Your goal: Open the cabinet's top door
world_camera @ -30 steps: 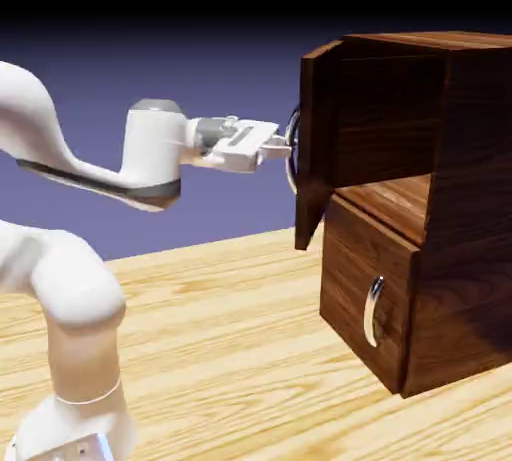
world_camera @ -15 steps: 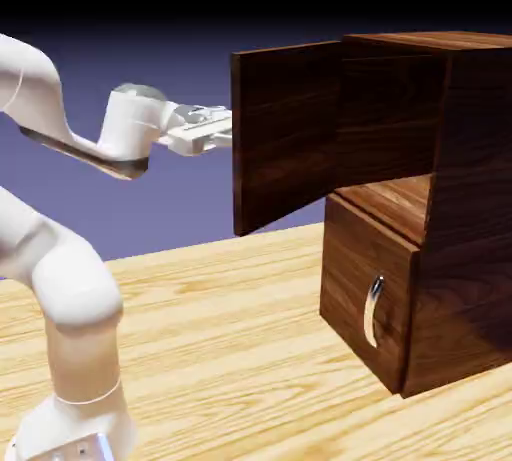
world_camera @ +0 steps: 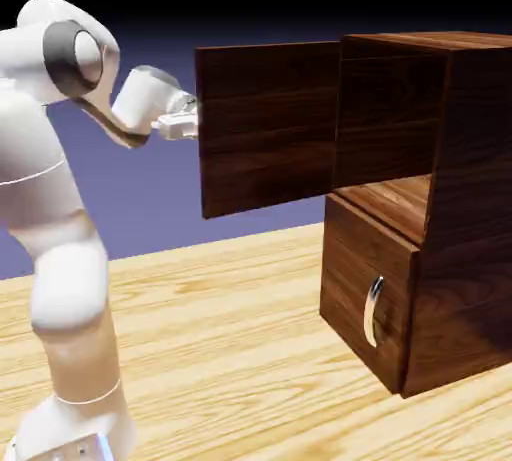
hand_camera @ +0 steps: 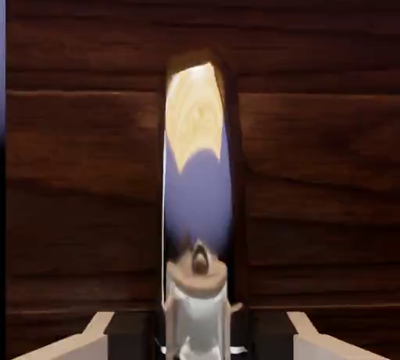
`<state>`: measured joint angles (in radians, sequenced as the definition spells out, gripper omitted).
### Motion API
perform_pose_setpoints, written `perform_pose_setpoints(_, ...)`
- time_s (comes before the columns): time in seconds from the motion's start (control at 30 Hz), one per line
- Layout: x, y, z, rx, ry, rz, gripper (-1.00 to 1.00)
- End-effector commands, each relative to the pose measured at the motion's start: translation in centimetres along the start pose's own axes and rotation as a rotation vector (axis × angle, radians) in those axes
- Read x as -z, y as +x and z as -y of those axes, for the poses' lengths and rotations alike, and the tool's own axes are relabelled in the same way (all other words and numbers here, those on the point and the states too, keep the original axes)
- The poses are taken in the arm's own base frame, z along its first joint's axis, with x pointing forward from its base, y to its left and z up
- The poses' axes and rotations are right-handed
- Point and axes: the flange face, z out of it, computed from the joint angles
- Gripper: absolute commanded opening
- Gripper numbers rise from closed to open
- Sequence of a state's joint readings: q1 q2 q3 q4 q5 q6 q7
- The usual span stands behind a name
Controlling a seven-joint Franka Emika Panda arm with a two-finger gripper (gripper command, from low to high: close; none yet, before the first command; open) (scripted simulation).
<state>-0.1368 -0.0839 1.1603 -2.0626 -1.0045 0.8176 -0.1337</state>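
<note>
The cabinet (world_camera: 470, 199) stands at the exterior view's right. Its top door (world_camera: 265, 124) is swung wide open, its plain inner face toward the camera and the upper compartment (world_camera: 385, 119) exposed. My gripper (world_camera: 190, 125) reaches the door's far left edge from behind, with the fingertips and the handle hidden by the panel. In the hand view the curved silver handle (hand_camera: 197, 171) runs upright against the dark wood of the door (hand_camera: 312, 155). It sits large between my gripper's (hand_camera: 199, 344) two fingers (hand_camera: 87, 340), which are shut on it.
The lower panel (world_camera: 365, 299) is closed, its silver handle (world_camera: 373, 311) at its front. The cabinet rests on a light wooden table (world_camera: 220, 349). The white arm's base and links (world_camera: 60, 249) fill the exterior view's left side.
The top door has swung from roughly edge-on to wide open toward the exterior view's left. The arm has drawn back and folded with it, with the grip on the handle kept.
</note>
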Motion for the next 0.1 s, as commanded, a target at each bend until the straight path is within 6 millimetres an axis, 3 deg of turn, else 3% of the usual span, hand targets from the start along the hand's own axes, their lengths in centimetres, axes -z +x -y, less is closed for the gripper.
perform_pose_setpoints(0.0, 0.34, 0.16, -0.04, 0.002, 0.004, 0.006, -1.0)
perform_pose_setpoints(0.07, 0.87, 0.37, -0.29, 0.001, 0.02, 0.021, -1.0)
